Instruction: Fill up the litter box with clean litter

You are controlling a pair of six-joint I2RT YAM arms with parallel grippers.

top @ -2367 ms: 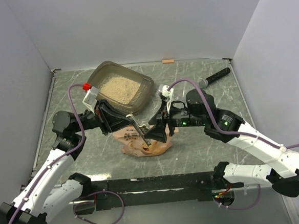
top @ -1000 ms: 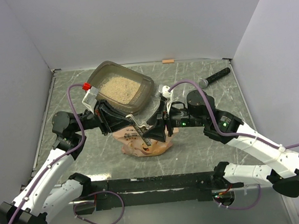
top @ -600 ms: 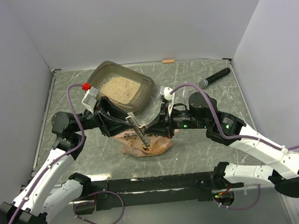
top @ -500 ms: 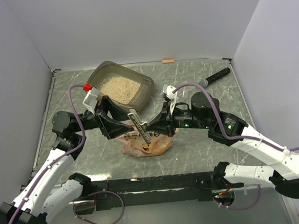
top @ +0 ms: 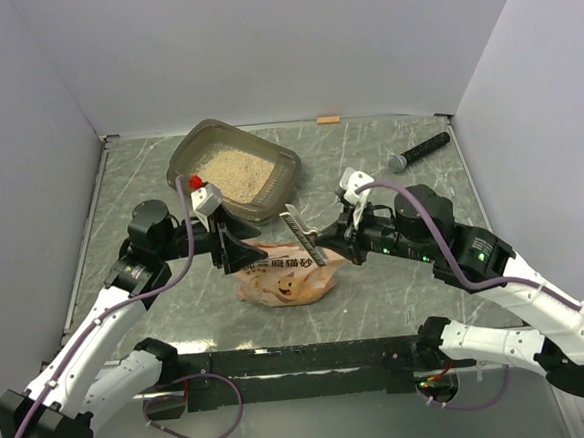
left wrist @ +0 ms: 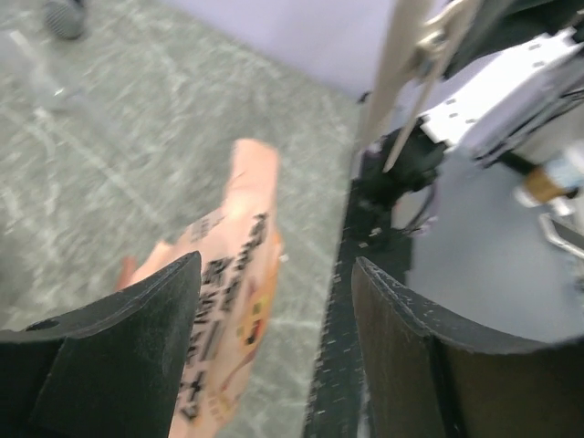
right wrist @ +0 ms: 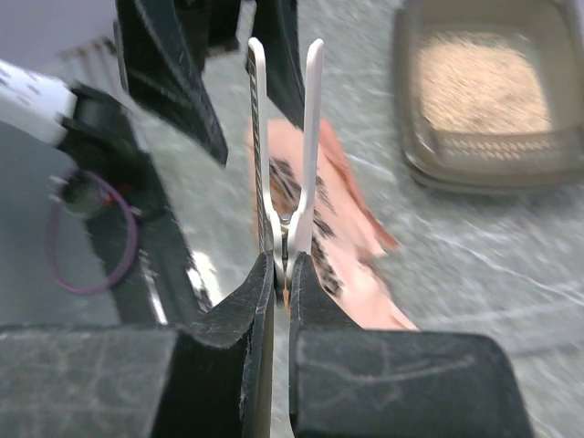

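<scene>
The litter box (top: 182,159) stands at the back, with beige clean litter (top: 236,168) inside it; the right wrist view shows it too (right wrist: 540,173). The orange-pink litter pouch (top: 281,277) stands upright on the table between the arms. My right gripper (top: 327,246) is shut on the hinge end of a white serrated clip (top: 300,232), which it holds in the air above the pouch (right wrist: 339,212). The clip's two prongs (right wrist: 311,119) stand apart. My left gripper (top: 236,255) is open and holds nothing, just left of the pouch (left wrist: 228,301).
A black microphone-like stick (top: 420,151) lies at the back right. A small orange piece (top: 328,119) sits at the back wall. The black rail (top: 302,359) runs along the near edge. Grey walls close in on three sides.
My left gripper let go, opened and moved down. My right gripper shut on the clip and carried it a little to the right.
</scene>
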